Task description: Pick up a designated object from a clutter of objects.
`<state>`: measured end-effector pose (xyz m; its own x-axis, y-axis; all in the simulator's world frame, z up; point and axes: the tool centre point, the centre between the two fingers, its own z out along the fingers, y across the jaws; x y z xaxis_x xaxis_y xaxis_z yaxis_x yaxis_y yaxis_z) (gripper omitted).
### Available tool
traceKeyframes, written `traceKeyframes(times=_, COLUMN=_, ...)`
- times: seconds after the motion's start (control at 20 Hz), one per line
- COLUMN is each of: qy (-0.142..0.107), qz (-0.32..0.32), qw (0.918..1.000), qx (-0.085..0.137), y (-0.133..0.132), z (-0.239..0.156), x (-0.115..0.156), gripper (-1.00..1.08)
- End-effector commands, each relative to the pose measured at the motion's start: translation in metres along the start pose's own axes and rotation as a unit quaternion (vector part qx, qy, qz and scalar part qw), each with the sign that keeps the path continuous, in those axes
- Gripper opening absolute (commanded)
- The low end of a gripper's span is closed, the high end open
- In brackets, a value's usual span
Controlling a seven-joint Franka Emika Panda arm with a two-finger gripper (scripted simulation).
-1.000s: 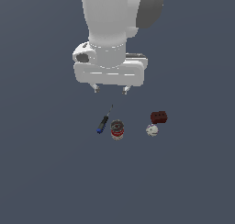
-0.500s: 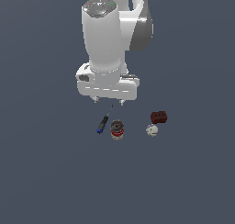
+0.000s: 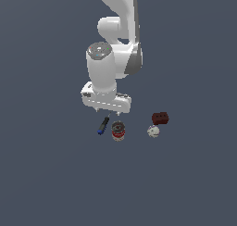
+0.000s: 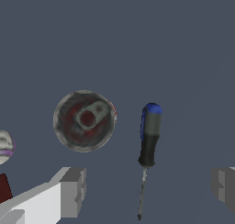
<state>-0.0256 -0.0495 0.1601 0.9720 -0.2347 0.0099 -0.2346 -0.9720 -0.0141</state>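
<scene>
Exterior view: the white arm reaches straight down, its claw point(image 3: 107, 109) hanging just above the slim screwdriver with the blue-and-black handle and thin grey shaft point(image 3: 103, 125), not touching it. Wrist view shows the claw point(image 4: 149, 188) spread wide, the screwdriver point(image 4: 148, 147) lying on the dark grey desk point(image 4: 137, 44) between its grey fingers point(image 4: 73, 191). Beside it stands a round red-and-grey can point(image 4: 84, 120); a whitish ball point(image 3: 153, 131) and dark red block point(image 3: 160, 118) lie well apart.

light: even, soft | shadows: none cast | glare: none | sharpness: low-res, slightly blurred textures
</scene>
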Motion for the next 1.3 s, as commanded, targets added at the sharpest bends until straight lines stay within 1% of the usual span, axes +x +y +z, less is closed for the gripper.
traceKeyframes(times=0.0, qy=-0.001, qz=0.011, qw=0.9999, qx=-0.001, y=0.007, z=0.023, x=-0.010, gripper=1.00)
traceKeyframes(times=0.25, qy=-0.003, qz=0.030, qw=0.9995, qx=-0.003, y=0.018, z=0.058, x=-0.029, gripper=1.00)
traceKeyframes(times=0.5, qy=-0.004, qz=0.042, qw=0.9991, qx=-0.006, y=0.026, z=0.079, x=-0.044, gripper=1.00)
traceKeyframes(times=0.8, qy=-0.005, qz=0.049, qw=0.9988, qx=-0.007, y=0.031, z=0.091, x=-0.053, gripper=1.00)
traceKeyframes(times=1.05, qy=-0.005, qz=0.049, qw=0.9988, qx=-0.007, y=0.031, z=0.092, x=-0.053, gripper=1.00)
traceKeyframes(times=1.25, qy=-0.005, qz=0.049, qw=0.9988, qx=-0.007, y=0.031, z=0.100, x=-0.054, gripper=1.00)
